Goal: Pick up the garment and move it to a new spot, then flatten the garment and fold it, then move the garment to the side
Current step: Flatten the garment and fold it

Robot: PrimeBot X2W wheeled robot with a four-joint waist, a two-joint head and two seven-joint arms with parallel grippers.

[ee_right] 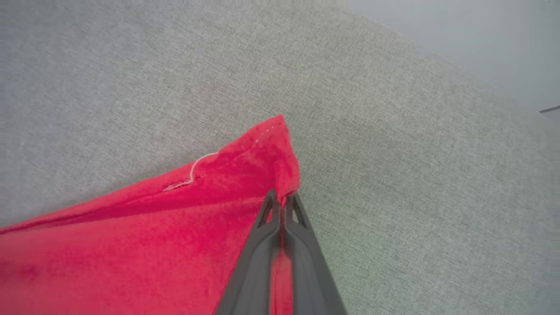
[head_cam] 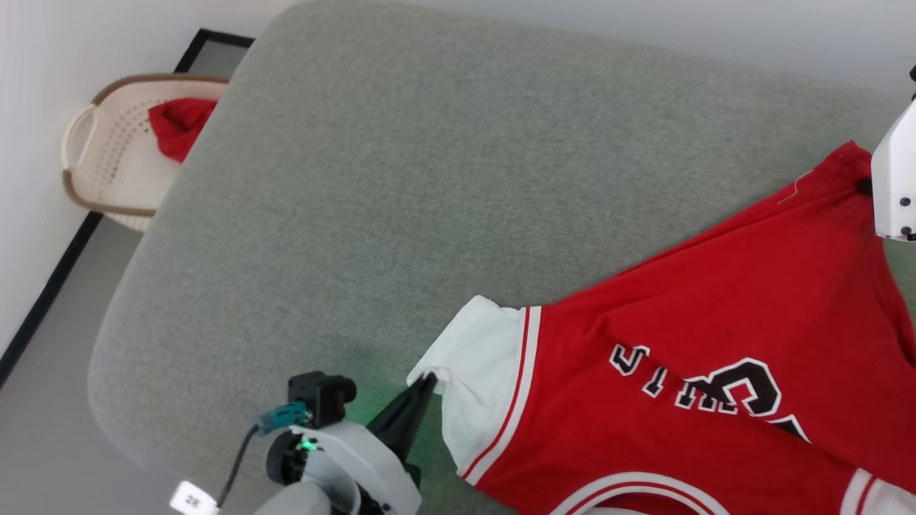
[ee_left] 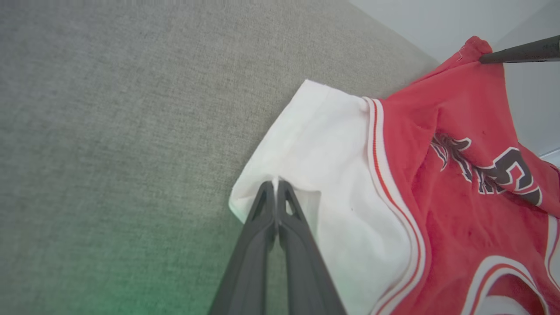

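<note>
Soft and limp, the garment [head_cam: 715, 300] lies on the cushion's [head_cam: 429, 179] right part, left fingers [ee_left: 258, 249] clamped on its white sleeve hem, right fingers [ee_right: 260, 258] clamped on a red corner: 2 sound holds.

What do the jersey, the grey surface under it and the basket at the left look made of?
Jersey: soft knit fabric, matte; it creases and drapes.
Grey surface: woven upholstery cloth, likely padded, with rounded edges and visible weave.
Basket: probably cream plastic, perforated walls, brown rim.
</note>
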